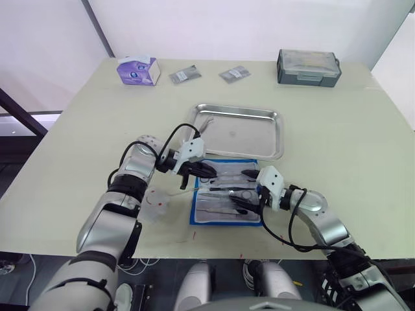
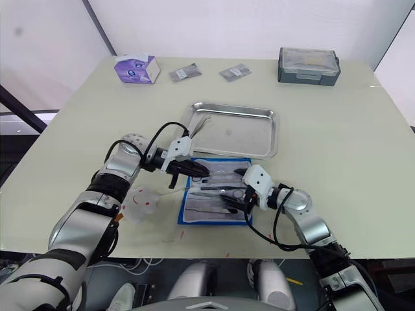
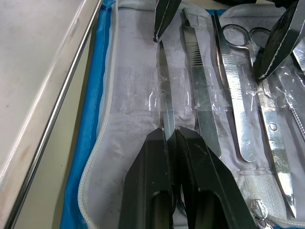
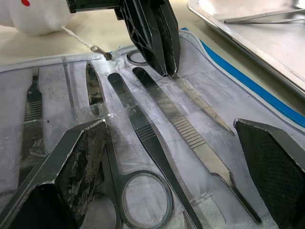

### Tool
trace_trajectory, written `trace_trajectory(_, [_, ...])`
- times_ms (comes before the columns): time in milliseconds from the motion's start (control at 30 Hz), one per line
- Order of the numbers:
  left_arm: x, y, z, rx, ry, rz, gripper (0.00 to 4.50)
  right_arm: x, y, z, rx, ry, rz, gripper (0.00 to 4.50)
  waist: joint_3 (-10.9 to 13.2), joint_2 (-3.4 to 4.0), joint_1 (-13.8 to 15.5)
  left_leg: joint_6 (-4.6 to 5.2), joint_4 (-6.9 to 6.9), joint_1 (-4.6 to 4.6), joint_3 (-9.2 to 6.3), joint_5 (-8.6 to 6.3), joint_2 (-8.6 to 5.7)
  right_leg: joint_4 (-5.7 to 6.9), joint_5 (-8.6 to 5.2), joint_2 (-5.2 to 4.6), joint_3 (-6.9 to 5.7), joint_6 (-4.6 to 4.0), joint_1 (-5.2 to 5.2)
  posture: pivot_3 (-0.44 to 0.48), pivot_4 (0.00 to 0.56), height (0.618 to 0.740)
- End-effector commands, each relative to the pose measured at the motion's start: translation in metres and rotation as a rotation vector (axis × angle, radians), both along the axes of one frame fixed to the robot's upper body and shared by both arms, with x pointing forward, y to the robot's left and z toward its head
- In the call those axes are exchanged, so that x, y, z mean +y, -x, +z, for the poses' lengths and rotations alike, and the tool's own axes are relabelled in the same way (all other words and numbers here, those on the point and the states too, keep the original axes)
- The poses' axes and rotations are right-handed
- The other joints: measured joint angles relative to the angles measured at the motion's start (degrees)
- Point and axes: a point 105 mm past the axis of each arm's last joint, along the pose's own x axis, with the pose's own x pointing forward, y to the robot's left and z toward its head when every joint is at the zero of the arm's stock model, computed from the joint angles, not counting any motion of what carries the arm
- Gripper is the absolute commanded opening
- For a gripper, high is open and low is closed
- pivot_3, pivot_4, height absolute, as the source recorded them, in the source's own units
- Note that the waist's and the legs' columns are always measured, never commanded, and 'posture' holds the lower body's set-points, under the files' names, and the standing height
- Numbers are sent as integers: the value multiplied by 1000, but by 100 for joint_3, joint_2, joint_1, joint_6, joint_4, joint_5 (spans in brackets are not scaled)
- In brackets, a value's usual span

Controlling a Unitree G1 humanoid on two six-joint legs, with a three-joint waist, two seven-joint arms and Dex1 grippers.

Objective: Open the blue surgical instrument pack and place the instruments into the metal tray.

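With blue fabric instrument pack [image 1: 225, 194] lying open on worktop [image 1: 337, 142] just before shiny steel tray [image 1: 241, 131], left end effector [image 3: 170, 131] pinched on slim silver tool [image 3: 166, 100] in clear pocket; long axis in line with fingers. Right end effector [image 4: 171, 143] wide over ring-handled scissors [image 4: 138, 183]. One tool [image 2: 200, 121] already in tray. Tray rim in path

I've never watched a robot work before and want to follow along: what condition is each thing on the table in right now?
blue surgical instrument pack: unfolded, flat.
instruments: most still in pockets.
metal tray: holds one slim tool.
left gripper: shut on a slim instrument.
right gripper: open above the pack.
grey box: lid closed.
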Motion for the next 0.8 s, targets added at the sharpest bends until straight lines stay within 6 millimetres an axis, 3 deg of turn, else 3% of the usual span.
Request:
trace_trajectory(33, [6, 2, -12, 49, -53, 19, 36, -21, 9, -48, 152, 140, -48, 4500, 0, 0, 0, 0, 0, 0, 0, 0, 0, 0, 0, 0, 0, 0, 0, 0, 150, 738])
trace_trajectory(267, [0, 1, -7, 46, -58, 13, 36, -25, 9, -51, 188, 160, -71, 4500, 0, 0, 2, 0, 0, 1, 0, 0, 0, 0, 0, 0, 0, 0, 1, 0, 150, 738])
trace_trajectory(800, [2, 1, 26, 12, -111, -51, 36, -27, 9, -55, 257, 172, -104, 4500, 1, 0, 0, 0, 0, -1, -2, 0, -1, -1, -1, 0, 0, 0, 1, 0, 150, 738])
